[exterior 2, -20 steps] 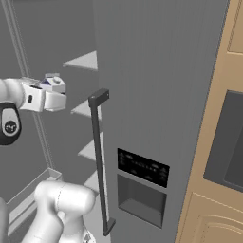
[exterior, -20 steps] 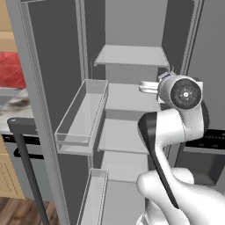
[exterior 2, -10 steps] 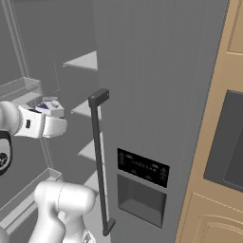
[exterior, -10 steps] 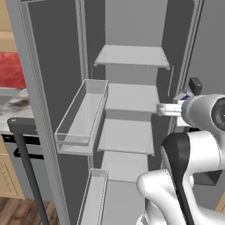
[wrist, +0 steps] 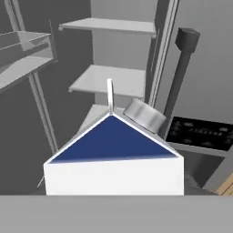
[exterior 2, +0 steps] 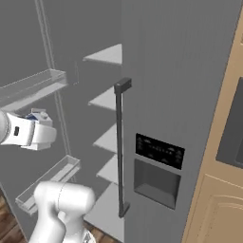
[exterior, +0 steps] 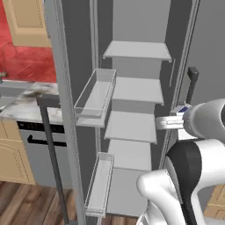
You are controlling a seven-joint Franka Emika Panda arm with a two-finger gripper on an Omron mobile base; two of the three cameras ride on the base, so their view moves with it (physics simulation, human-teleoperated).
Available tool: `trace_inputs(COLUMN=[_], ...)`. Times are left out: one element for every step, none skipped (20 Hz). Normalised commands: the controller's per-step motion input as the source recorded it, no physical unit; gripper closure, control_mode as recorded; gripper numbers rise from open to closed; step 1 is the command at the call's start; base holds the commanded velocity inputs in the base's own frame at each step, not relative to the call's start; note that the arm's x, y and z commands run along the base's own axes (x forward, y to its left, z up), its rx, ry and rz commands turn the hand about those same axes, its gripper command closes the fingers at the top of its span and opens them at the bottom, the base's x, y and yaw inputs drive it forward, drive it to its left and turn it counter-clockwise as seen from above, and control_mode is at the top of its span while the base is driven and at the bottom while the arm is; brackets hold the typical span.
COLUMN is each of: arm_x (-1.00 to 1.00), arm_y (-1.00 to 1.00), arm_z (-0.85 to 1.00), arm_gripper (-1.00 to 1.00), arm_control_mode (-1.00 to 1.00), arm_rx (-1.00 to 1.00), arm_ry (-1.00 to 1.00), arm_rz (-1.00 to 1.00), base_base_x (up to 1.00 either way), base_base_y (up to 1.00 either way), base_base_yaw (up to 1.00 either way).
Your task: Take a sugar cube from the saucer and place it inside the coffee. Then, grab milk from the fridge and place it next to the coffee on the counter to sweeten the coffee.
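With the milk [wrist: 113, 154] sitting right in front of the hand camera, its blue gable and silver cap close up against the lens, the carton appeared to be carried in the hand, outside the open fridge [exterior: 136, 127] and level with its middle shelves. The fingers [exterior: 176, 115] themselves were in view in front of the carton, but I could not tell from the pictures exactly how they sat on it; judging by where the carton rode, they were most likely pinching its white sides, held fairly wide apart. In the right base view the hand [exterior 2: 40, 129] hung just left of the dark bar handle [exterior 2: 120, 147] of the closed door, with a sliver of blue showing at its tip.

The step in hand, as I judged it, was carrying the milk away from the fridge toward the bench [exterior: 19, 110], whose marble edge showed at far left in the left base view, past the open door [exterior: 66, 110] and its clear bins [exterior: 94, 96]. Doing it well would have meant keeping the carton upright and the grip unchanged, and swinging the arm clear of that door's edge and the bar handle before the base turned. The coffee could not be seen, so the set-down spot still had to be found; the carton should land beside the mug, not touching it.
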Motion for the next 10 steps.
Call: trace_inputs(arm_x=[0.00,0.00,0.00,0.00,0.00,0.00,0.00,0.00,0.00,0.00], arm_y=[0.00,0.00,0.00,0.00,0.00,0.00,0.00,0.00,0.00,0.00], arm_z=[0.00,0.00,0.00,0.00,0.00,0.00,0.00,0.00,0.00,0.00], arm_gripper=[1.00,1.00,1.00,1.00,1.00,1.00,1.00,1.00,1.00,1.00], arm_control_mode=[1.00,1.00,1.00,1.00,1.00,1.00,1.00,1.00,1.00,1.00], arm_rx=[0.00,0.00,0.00,0.00,0.00,0.00,0.00,0.00,0.00,0.00], arm_ry=[0.00,0.00,0.00,0.00,0.00,0.00,0.00,0.00,0.00,0.00], arm_rz=[0.00,0.00,0.00,0.00,0.00,0.00,0.00,0.00,0.00,0.00], base_base_x=[-1.00,-1.00,-1.00,-1.00,-1.00,-1.00,-1.00,-1.00,-1.00,-1.00], base_base_y=[0.81,0.83,0.80,0.82,0.91,1.00,1.00,1.00,1.00,1.00], base_base_yaw=[0.18,0.19,0.19,0.20,0.20,0.23,0.26,0.30,0.32,0.35])
